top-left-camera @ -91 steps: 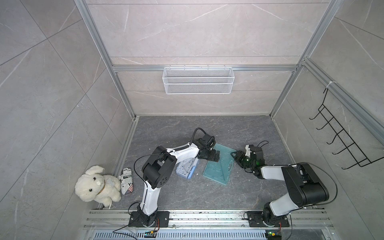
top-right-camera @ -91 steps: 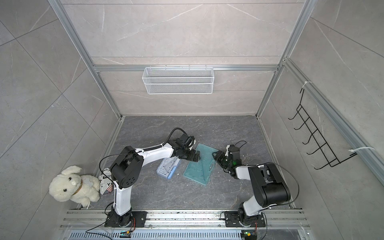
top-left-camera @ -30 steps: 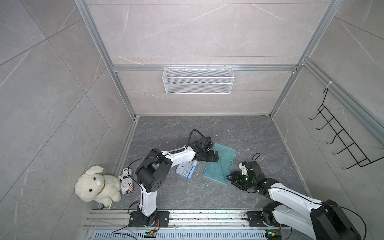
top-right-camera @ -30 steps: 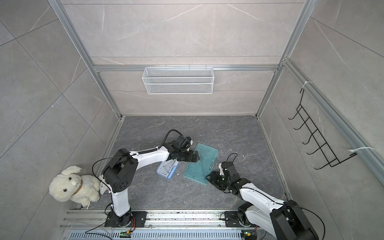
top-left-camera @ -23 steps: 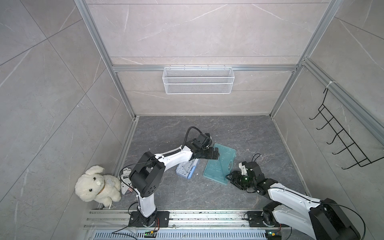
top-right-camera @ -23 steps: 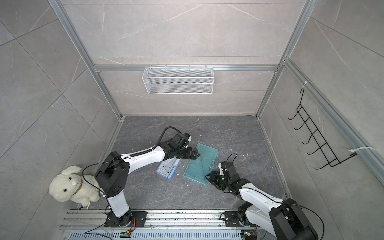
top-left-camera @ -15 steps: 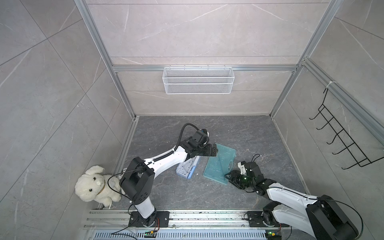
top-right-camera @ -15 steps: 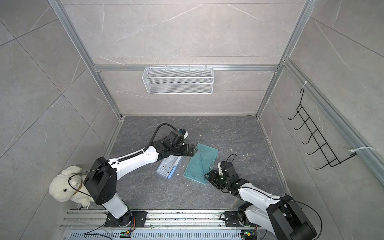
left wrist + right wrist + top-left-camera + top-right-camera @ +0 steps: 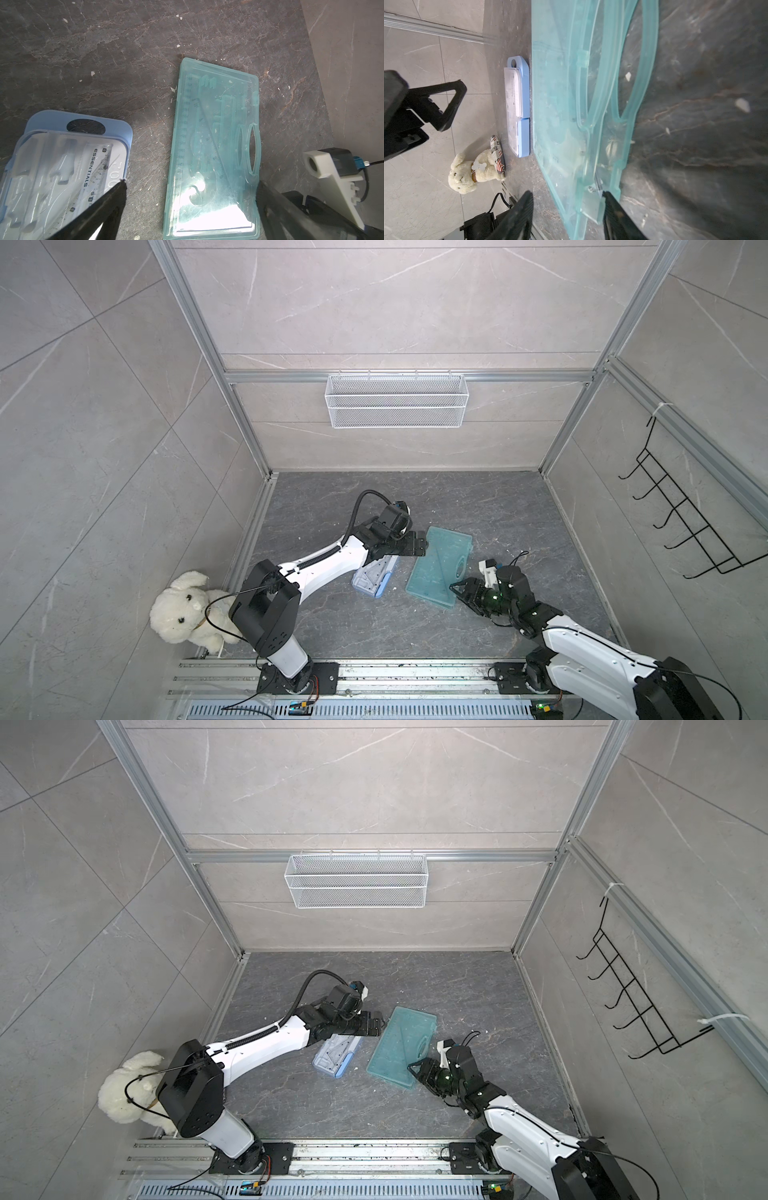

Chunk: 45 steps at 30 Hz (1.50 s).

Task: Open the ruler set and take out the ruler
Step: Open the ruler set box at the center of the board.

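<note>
Since the dark stone worktop [image 9: 374, 626] carries the teal ruler set [image 9: 438, 568] lying flat and shut near its middle, just beside a blue geometry case [image 9: 374, 578], the opening step is in hand and nothing is out yet. By the set's far corner the left gripper [image 9: 420, 548] hovers with jaws spread wide, empty. At the near corner the right gripper [image 9: 458, 593] has its jaws half apart astride the rim, one finger against a clasp tab [image 9: 591, 205] and the other clear of the plastic, so it grips nothing. Through the lid the ruler [image 9: 183, 133] shows along one long edge. Next, I judge, the tab must be pried up while the left gripper steadies the case.
</note>
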Available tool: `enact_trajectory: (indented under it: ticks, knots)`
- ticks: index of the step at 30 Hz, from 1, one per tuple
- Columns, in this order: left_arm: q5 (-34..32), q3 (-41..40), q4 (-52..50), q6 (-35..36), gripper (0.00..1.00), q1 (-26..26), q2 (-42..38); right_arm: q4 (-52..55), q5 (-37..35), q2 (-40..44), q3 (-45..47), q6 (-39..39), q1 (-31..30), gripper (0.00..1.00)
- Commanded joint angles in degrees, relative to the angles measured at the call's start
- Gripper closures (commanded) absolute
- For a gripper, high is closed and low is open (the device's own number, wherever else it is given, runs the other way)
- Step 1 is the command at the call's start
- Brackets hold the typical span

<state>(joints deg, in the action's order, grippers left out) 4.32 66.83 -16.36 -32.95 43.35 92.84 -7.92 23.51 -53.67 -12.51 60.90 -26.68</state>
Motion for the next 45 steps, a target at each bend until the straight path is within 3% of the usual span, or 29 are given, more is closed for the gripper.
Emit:
enact_trajectory:
  ticks: [1, 12, 18, 28, 35, 45]
  knots:
    - [-1.28, 0.06, -0.33, -0.56, 0.01, -0.19, -2.24, 2.91, -0.81, 0.88, -2.52, 0.21, -0.33, 0.45]
    - [-8.08, -3.75, -1.43, -1.0, 0.01, -1.26, -11.31, 5.89, -0.42, -2.86, -13.66, -2.14, -1.86, 0.45]
    - [-13.09, -6.58, -3.7, -1.74, 0.01, -1.98, -18.8, 2.86, -1.28, -11.12, -20.65, -3.97, -5.16, 0.45]
    - [-20.45, -10.33, -9.19, -1.55, 0.01, -3.03, -31.71, 4.42, -5.69, -28.27, -38.36, -9.62, -16.57, 0.44]
    - [-20.31, -13.73, -9.92, -1.67, 0.01, -4.1, -35.77, 13.35, -11.03, -31.93, -48.47, -16.82, -21.37, 0.44]
    - [-15.92, -15.49, -7.86, -0.19, 0.01, -6.52, -35.89, 27.22, -21.27, -27.11, -53.47, -25.55, -22.22, 0.44]
